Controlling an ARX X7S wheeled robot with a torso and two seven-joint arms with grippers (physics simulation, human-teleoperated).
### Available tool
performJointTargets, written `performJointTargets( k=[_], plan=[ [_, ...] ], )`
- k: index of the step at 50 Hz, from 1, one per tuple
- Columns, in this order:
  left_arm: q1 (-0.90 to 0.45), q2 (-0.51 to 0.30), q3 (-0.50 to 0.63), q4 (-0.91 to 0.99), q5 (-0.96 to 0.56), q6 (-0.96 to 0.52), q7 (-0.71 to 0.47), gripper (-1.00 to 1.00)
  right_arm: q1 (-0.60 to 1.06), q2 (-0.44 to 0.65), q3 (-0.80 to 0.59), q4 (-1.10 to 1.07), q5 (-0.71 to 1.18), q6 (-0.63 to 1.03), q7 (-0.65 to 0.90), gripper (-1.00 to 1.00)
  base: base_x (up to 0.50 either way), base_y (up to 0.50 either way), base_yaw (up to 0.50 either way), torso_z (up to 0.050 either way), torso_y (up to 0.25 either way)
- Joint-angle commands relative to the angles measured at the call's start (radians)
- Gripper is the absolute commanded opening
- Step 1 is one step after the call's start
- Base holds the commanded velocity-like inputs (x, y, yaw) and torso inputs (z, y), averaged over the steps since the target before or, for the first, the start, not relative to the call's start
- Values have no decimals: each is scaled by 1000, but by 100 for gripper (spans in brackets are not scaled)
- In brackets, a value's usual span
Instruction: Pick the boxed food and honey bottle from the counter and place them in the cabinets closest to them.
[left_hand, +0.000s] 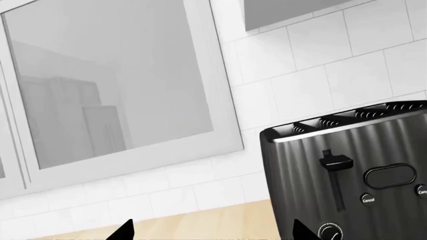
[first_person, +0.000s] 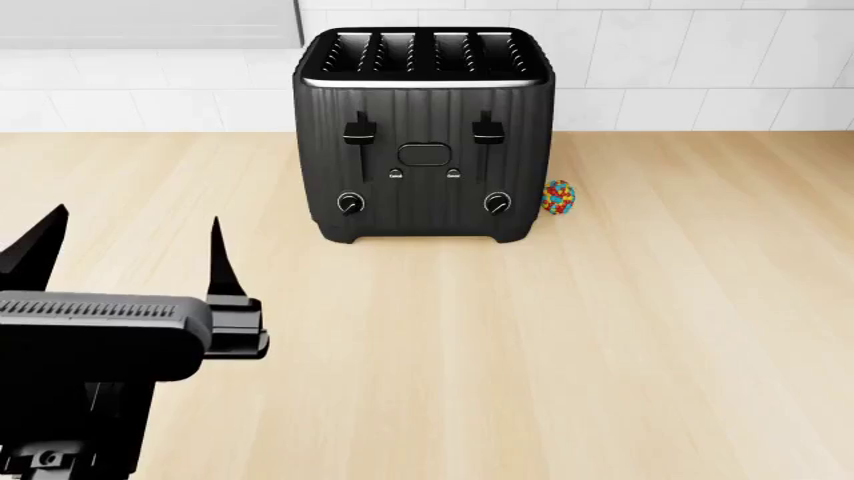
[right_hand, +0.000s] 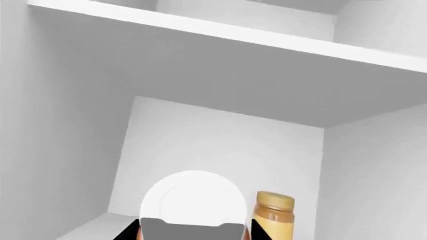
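In the right wrist view my right gripper (right_hand: 192, 231) is inside a white cabinet, its dark fingertips (right_hand: 128, 231) close on either side of the honey bottle (right_hand: 193, 197). I see the bottle's round white cap and thin amber slivers at its sides. My left gripper (first_person: 134, 245) is open and empty, low over the beige counter (first_person: 601, 350) to the left of the toaster. Its tips (left_hand: 123, 231) also show in the left wrist view over the counter (left_hand: 200, 220). The boxed food is out of view.
A black four-slot toaster (first_person: 424, 135) stands at the back of the counter, also in the left wrist view (left_hand: 347, 170). A tiny multicoloured ball (first_person: 559, 197) lies at its right. An amber jar with a gold lid (right_hand: 274, 215) stands in the cabinet beside the bottle, under a shelf (right_hand: 220, 35). A glass-fronted frame (left_hand: 120, 90) hangs on the tiled wall.
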Motion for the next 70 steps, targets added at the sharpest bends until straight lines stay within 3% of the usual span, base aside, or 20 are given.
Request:
performJointTargets(
  k=[1, 15, 29, 69, 70],
  plan=[
    [17, -9, 0, -3, 6, 18, -1, 100, 23, -156, 300, 327, -493, -90, -227, -100, 0, 0, 0, 0, 0],
    [-1, -12, 2, 3, -11, 5, -12, 100, 23, -165, 312, 473, -499, -190, -209, -100, 0, 0, 0, 0, 1],
    [-4, -19, 6, 8, -17, 4, -19, 100, -35, -165, 343, 478, -520, -191, -176, -100, 0, 0, 0, 1, 1],
    [12, -29, 20, -2, -4, 29, -20, 100, -103, -165, 118, 478, -281, -187, -130, -100, 0, 0, 0, 0, 0],
    [10, -28, 21, -2, -5, 27, -20, 100, -101, -165, 113, 478, -274, -190, -129, 100, 0, 0, 0, 0, 0]
  ],
)
